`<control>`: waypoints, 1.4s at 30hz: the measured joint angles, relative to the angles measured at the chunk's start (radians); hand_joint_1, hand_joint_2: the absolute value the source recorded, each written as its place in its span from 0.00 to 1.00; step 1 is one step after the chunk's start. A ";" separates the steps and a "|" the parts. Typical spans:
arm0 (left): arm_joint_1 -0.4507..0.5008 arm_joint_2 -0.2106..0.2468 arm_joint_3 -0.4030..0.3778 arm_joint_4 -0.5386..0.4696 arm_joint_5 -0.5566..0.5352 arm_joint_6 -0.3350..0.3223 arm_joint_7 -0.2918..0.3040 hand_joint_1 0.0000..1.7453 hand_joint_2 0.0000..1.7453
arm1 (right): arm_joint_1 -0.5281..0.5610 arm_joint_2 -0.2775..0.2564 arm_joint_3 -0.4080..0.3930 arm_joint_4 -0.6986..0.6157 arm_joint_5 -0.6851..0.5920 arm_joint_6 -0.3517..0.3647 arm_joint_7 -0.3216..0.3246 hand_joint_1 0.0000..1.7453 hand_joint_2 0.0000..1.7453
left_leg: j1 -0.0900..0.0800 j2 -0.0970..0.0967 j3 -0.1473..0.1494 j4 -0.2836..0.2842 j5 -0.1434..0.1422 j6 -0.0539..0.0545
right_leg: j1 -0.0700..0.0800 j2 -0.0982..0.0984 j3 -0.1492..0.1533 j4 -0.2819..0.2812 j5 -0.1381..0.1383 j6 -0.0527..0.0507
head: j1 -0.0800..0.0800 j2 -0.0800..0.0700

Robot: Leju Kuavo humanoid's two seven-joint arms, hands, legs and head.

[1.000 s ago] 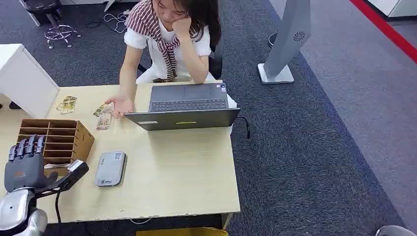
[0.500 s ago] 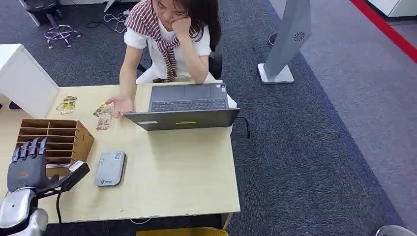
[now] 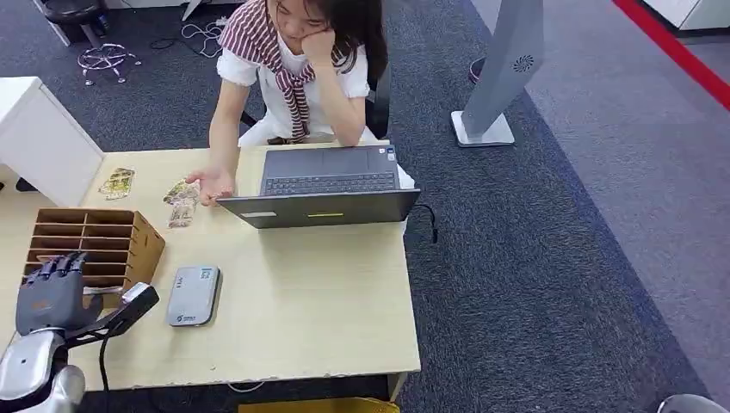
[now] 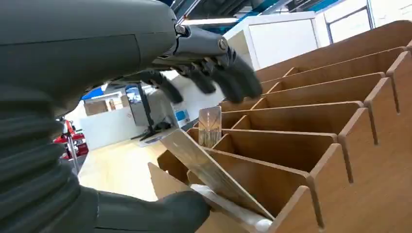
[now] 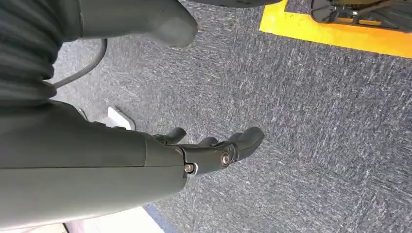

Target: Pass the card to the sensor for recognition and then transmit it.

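Card (image 4: 210, 125) stands upright in a slot of the wooden rack (image 3: 103, 243), seen in the middle of the left wrist picture; a longer flat strip (image 4: 209, 172) leans across the slot nearer the camera. The left hand (image 3: 52, 297) sits at the lower left of the head view, just in front of the rack's near edge. Its fingers (image 4: 228, 80) are spread and bent above the card without touching it, and the thumb (image 4: 160, 211) lies apart from them near the rack's front wall, so the hand holds nothing.

A grey sensor (image 3: 193, 295) lies flat on the surface (image 3: 327, 301), just right of the rack and close to the left thumb. Beyond it, in the upper middle of the head view, an open laptop (image 3: 323, 194) faces a seated person (image 3: 293, 69), whose hand (image 3: 211, 183) rests on the surface beside a few loose cards (image 3: 181, 202). More cards (image 3: 116, 182) lie further left, near a white cabinet (image 3: 43, 138).

The right hand (image 5: 214, 150) hangs over grey carpet (image 5: 316, 121), its fingers loosely apart and gripping nothing. A yellow strip (image 5: 340, 34) crosses the upper right of that picture.
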 joint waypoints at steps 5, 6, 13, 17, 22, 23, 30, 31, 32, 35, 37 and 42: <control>0.000 0.000 0.000 0.000 0.005 0.002 -0.008 1.00 1.00 | 0.000 0.000 0.000 0.000 -0.001 0.000 -0.002 0.00 1.00 | 0.000 0.000 0.000 0.000 0.000 0.000 | 0.000 0.000 0.000 0.000 0.000 0.000 | 0.000 0.000; 0.000 0.000 -0.001 0.000 0.006 0.001 -0.009 1.00 1.00 | 0.000 0.000 0.000 0.000 -0.001 0.000 -0.003 0.00 1.00 | 0.000 0.000 0.000 0.000 0.000 0.000 | 0.000 0.000 0.000 0.000 0.000 0.000 | 0.000 0.000; 0.001 0.000 -0.003 0.000 0.018 0.000 -0.018 1.00 1.00 | 0.000 0.000 0.000 0.000 -0.004 0.000 -0.006 0.00 1.00 | 0.000 0.000 0.000 0.000 0.000 0.000 | 0.000 0.000 0.000 0.000 0.000 0.000 | 0.000 0.000; 0.001 0.003 -0.007 0.000 0.023 -0.002 -0.021 1.00 1.00 | 0.000 0.000 0.000 0.000 -0.004 0.000 -0.009 0.00 1.00 | 0.000 0.000 0.000 0.000 0.000 0.000 | 0.000 0.000 0.000 0.000 0.000 0.000 | 0.000 0.000; 0.001 0.006 -0.008 0.000 0.027 -0.005 -0.022 1.00 1.00 | 0.000 0.000 0.000 0.000 -0.004 0.000 -0.009 0.00 1.00 | 0.000 0.000 0.000 0.000 0.000 0.000 | 0.000 0.000 0.000 0.000 0.000 0.000 | 0.000 0.000; 0.001 0.006 -0.008 0.000 0.032 -0.005 -0.026 1.00 1.00 | 0.000 0.000 0.000 0.000 -0.004 0.000 -0.009 0.00 1.00 | 0.000 0.000 0.000 0.000 0.000 0.000 | 0.000 0.000 0.000 0.000 0.000 0.000 | 0.000 0.000; 0.033 0.010 -0.013 -0.085 0.116 -0.002 -0.086 1.00 1.00 | 0.000 0.000 0.000 0.000 -0.021 -0.007 -0.012 0.00 1.00 | 0.000 0.000 0.000 0.000 0.000 0.000 | 0.000 0.000 0.000 0.000 0.000 0.000 | 0.000 0.000; 0.045 0.011 -0.017 -0.121 0.129 -0.008 -0.092 1.00 1.00 | 0.000 0.000 0.000 0.000 -0.024 -0.008 -0.012 0.00 1.00 | 0.000 0.000 0.000 0.000 0.000 0.000 | 0.000 0.000 0.000 0.000 0.000 0.000 | 0.000 0.000; 0.061 0.014 -0.019 -0.166 0.142 -0.014 -0.095 1.00 1.00 | 0.000 0.000 -0.002 0.000 -0.027 -0.010 -0.012 0.00 1.00 | 0.000 0.000 0.000 0.000 0.000 0.000 | 0.000 0.000 0.000 0.000 0.000 0.000 | 0.000 0.000; 0.121 0.034 -0.029 -0.316 0.179 -0.042 -0.105 1.00 1.00 | 0.001 0.000 -0.008 0.000 -0.043 -0.013 -0.012 0.00 1.00 | 0.000 0.000 0.000 0.000 0.000 0.000 | 0.000 0.001 0.000 0.000 0.000 0.000 | 0.000 0.000; 0.157 0.047 -0.033 -0.402 0.189 -0.053 -0.105 1.00 1.00 | 0.002 0.000 -0.009 0.000 -0.051 -0.017 -0.012 0.00 1.00 | 0.000 0.000 -0.001 0.000 0.000 0.000 | 0.000 0.001 0.000 0.000 0.000 0.000 | 0.000 0.000; 0.214 0.072 -0.035 -0.539 0.207 -0.074 -0.104 1.00 1.00 | 0.002 0.000 -0.013 0.000 -0.057 -0.019 -0.012 0.00 1.00 | 0.000 0.000 -0.001 0.000 0.000 0.000 | 0.000 0.001 0.000 0.000 -0.001 0.000 | 0.000 0.000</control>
